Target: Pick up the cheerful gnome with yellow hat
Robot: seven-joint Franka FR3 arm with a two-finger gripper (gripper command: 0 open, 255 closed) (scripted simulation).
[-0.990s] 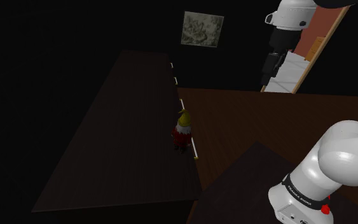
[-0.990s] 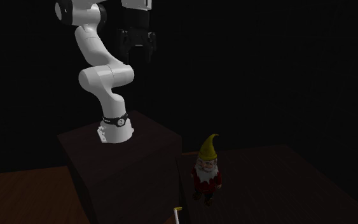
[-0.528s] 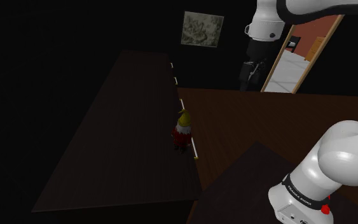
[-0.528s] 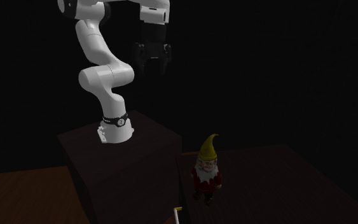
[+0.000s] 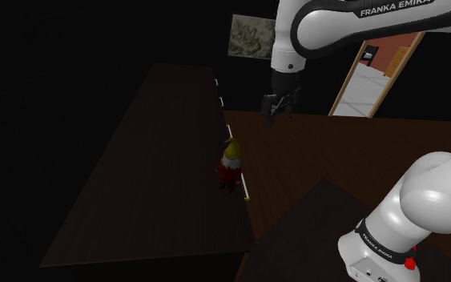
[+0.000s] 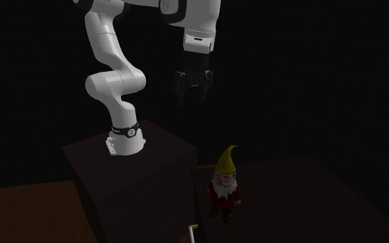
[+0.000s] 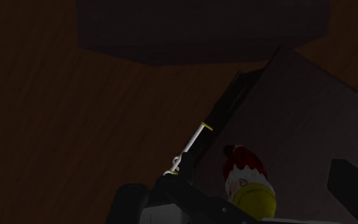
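The gnome (image 5: 230, 164) has a yellow pointed hat (image 6: 227, 160), a white beard and a red coat. It stands upright near the edge of a dark cabinet top (image 5: 151, 176). My gripper (image 5: 278, 108) hangs in the air well above the gnome (image 6: 225, 185) and off to the stand's side. The gripper (image 6: 191, 93) is open, and nothing is between its fingers. In the wrist view the gnome (image 7: 247, 181) lies far below, seen from above, between the dark fingers (image 7: 352, 191).
Pale handles (image 5: 247, 188) run along the cabinet's front edge beside the gnome. The arm's dark stand (image 6: 137, 179) sits close to the cabinet. A wooden floor (image 5: 336, 152) lies between them. A framed picture (image 5: 255, 36) and a lit doorway (image 5: 380, 68) are at the back.
The arm has swung the gripper lower and closer to the gnome: leftward in the shoulder view, rightward in the second exterior view. The gnome has not moved.
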